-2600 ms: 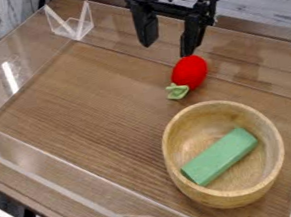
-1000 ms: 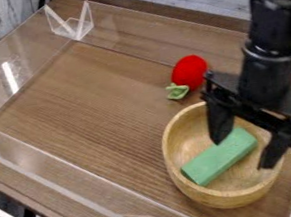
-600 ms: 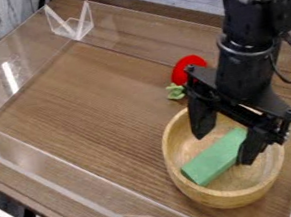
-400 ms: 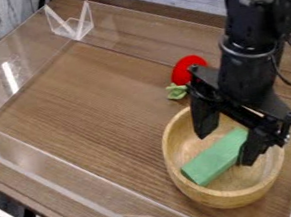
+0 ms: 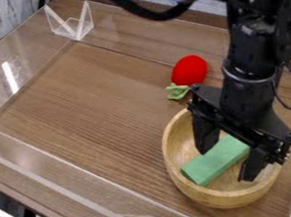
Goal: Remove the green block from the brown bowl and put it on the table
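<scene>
- We see the green block point(image 5: 219, 158) lying flat inside the brown bowl point(image 5: 213, 194), tilted a little against the curved floor, near the right front of the table point(image 5: 81, 109).
- The gripper point(image 5: 235, 152) points straight down into the bowl with its fingers spread wide, one on each side of the block; nothing is clamped yet.
- We judge the block to be light, stiff and smooth-sided, so it should lift easily but could slip if pinched at a corner.
- We would take it across its narrow width, near the middle of its length, so it hangs level.
- The far end of the block and the back wall of the bowl are hidden behind the arm.
- We cannot tell whether the fingertips already touch the block or the bowl floor.
- A red toy point(image 5: 189, 70) sits just beyond the bowl, well clear.
</scene>
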Robot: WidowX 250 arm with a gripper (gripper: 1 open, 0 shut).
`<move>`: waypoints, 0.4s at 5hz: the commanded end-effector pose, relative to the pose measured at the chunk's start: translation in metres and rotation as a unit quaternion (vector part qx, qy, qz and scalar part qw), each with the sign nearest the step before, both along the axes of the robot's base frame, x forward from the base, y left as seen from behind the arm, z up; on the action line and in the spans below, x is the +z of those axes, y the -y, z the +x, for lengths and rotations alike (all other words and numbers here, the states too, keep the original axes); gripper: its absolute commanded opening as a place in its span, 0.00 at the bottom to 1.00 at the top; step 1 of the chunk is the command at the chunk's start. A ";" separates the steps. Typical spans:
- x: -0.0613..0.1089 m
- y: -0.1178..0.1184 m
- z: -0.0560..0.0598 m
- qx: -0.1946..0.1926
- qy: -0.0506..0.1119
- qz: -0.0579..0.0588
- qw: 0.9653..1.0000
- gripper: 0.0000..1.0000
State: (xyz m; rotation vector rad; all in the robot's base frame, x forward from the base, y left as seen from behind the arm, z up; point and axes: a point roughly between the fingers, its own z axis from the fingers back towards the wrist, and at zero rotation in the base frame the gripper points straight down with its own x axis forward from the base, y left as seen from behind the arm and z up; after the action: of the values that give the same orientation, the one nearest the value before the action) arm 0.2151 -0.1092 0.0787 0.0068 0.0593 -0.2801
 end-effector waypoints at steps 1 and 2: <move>-0.001 0.013 0.011 0.014 0.024 -0.008 1.000 1.00; 0.001 0.022 0.021 0.026 0.045 -0.009 0.999 1.00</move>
State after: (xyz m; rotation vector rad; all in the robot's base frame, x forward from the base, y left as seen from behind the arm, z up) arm 0.2288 -0.1268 0.0684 0.0168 0.0129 -0.2289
